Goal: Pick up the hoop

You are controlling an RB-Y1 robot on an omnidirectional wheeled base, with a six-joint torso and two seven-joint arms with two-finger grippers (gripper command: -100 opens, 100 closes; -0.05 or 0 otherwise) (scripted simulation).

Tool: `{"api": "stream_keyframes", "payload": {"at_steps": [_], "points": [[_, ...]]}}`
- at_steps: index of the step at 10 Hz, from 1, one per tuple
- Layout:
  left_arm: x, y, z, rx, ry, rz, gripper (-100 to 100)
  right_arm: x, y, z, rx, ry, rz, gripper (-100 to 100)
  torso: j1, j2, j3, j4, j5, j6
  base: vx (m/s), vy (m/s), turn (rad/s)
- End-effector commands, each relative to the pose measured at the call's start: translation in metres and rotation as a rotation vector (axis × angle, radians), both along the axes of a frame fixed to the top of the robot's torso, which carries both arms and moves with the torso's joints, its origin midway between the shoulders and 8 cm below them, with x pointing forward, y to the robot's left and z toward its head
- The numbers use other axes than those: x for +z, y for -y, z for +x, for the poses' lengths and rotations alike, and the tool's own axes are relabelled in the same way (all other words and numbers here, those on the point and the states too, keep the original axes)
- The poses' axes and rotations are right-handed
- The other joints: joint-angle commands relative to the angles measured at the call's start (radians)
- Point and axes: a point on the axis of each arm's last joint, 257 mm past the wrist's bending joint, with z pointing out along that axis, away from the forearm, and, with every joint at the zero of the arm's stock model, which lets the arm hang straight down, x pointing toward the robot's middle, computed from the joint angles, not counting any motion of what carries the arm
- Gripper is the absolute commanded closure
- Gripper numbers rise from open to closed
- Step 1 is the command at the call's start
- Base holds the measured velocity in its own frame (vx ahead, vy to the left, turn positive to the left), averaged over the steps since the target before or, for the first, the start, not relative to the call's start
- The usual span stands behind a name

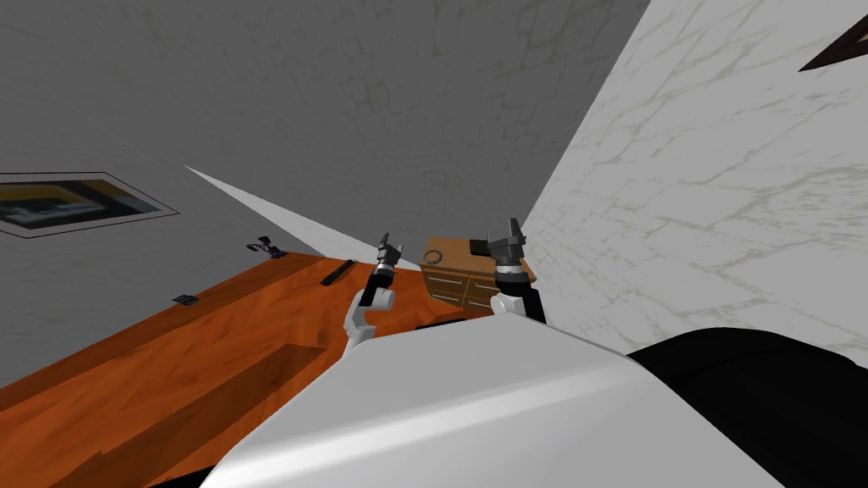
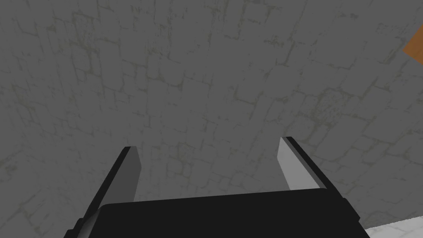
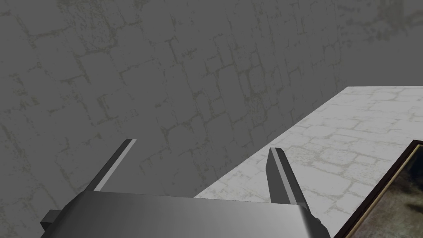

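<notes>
Brown wooden dresser [image 1: 458, 288] bears the thin grey ring-shaped hoop [image 1: 426, 257] flat on top, between left pincer [image 1: 386, 242] and right pincer [image 1: 513, 227]. It seems nearer the left. Both gape wide, empty.

Left forearm [image 1: 363, 312], centre of the head view: we note white, rounded segments, then a black band and a dark grey joint toward the wrist. Right forearm [image 1: 519, 298], just right of it in the frame: a black link, then a white cuff ringed in grey and black.

Left gripper [image 2: 208, 144]: body is a matte black box along the lower edge. Its fingers [image 2: 291, 169] are thin, light grey blades with dark edges.

Right gripper [image 3: 202, 145]: we see the body as grey with a soft sheen and a small dark lug at its lower left corner. Its fingers [image 3: 281, 177] are dark blades, each with a pale stripe along one edge.
</notes>
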Motion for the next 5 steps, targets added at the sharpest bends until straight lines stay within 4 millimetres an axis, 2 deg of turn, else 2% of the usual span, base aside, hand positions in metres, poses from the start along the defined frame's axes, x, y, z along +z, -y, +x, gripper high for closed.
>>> {"api": "stream_keyframes", "payload": {"at_steps": [1, 2, 5], "points": [[-0.01, 0.003, 0.006, -0.007, -0.047, -0.009, -100, 0.0, 0.0, 0.0, 0.0, 0.0, 0.0, 0, 0.0, 0.0, 0.0, 0.0, 0.0, 0.0, 0.018, 0.062, -0.064], [-0.016, 0.011, 0.017, -0.028, -0.079, -0.031, -100, 0.0, 0.0, 0.0, 0.0, 0.0, 0.0, 0, -0.001, 0.0, 0.0, 0.0, 0.0, 0.0, 0.013, 0.078, -0.101], [-0.036, 0.017, 0.03, -0.037, -0.166, -0.043, -100, 0.0, 0.0, 0.0, 0.0, 0.0, 0.0, 0, 0.0, 0.001, 0.0, 0.0, 0.0, 0.0, 0.008, 0.071, -0.084]]}}
